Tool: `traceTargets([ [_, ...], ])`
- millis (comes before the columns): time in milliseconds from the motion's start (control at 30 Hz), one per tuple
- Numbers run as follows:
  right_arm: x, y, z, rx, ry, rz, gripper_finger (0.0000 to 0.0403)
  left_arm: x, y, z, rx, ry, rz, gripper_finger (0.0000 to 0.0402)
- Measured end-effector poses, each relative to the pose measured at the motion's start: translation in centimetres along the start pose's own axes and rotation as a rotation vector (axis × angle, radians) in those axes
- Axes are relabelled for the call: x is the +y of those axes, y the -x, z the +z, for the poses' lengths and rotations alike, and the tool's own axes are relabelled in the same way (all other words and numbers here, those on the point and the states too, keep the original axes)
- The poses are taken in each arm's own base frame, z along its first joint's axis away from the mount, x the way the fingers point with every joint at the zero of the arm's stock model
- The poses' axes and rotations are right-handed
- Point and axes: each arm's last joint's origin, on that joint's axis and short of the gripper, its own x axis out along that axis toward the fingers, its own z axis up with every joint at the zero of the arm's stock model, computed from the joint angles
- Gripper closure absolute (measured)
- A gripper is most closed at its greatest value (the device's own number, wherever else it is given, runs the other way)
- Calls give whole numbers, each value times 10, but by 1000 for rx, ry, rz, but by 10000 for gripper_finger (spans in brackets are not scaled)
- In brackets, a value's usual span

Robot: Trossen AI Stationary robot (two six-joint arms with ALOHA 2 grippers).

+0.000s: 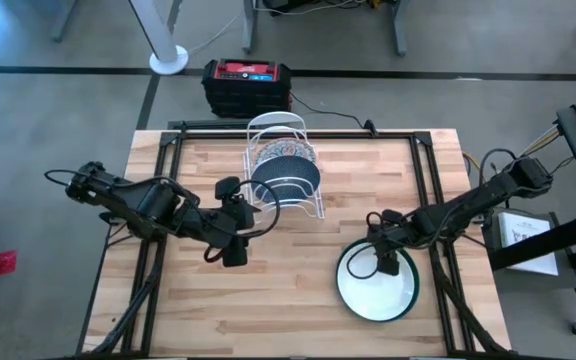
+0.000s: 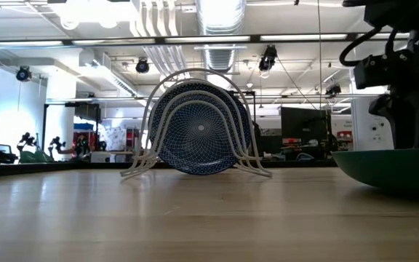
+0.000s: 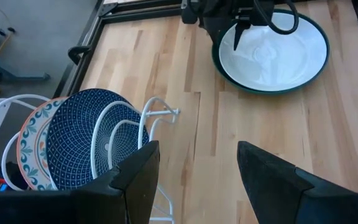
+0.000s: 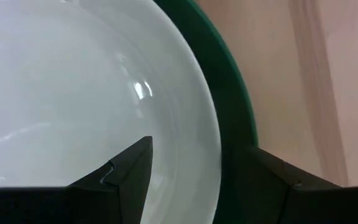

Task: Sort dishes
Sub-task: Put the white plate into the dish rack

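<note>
While the plain white dish (image 1: 376,290) lies nested inside the green dish (image 1: 414,300) at the lower right of the high view, the right gripper (image 1: 386,262) stands over their top rim. In the right wrist view its two fingers are spread, one finger (image 4: 126,180) over the white dish and the other over the green rim (image 4: 232,118); I cannot tell if they pinch it. The blue patterned dish (image 1: 286,176) and the floral dish (image 1: 284,152) stand upright in the white wire rack (image 1: 280,165) at the upper centre of the wooden table (image 1: 298,320). The left gripper (image 1: 232,238) is left of the rack, near it, with jaws spread and nothing between them. A black and red box (image 1: 247,85) sits beyond the table's top edge.
</note>
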Motion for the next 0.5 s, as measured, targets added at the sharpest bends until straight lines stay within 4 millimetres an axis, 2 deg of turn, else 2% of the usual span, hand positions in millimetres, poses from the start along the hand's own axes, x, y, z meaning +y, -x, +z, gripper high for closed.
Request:
traceTargets([
  [267,0,-5,-2,-9,-3,26,210,0,0,0,0,0,0,196],
  [500,-2,-12,-7,-19,-4,37,276,0,0,0,-3,1,10,196],
])
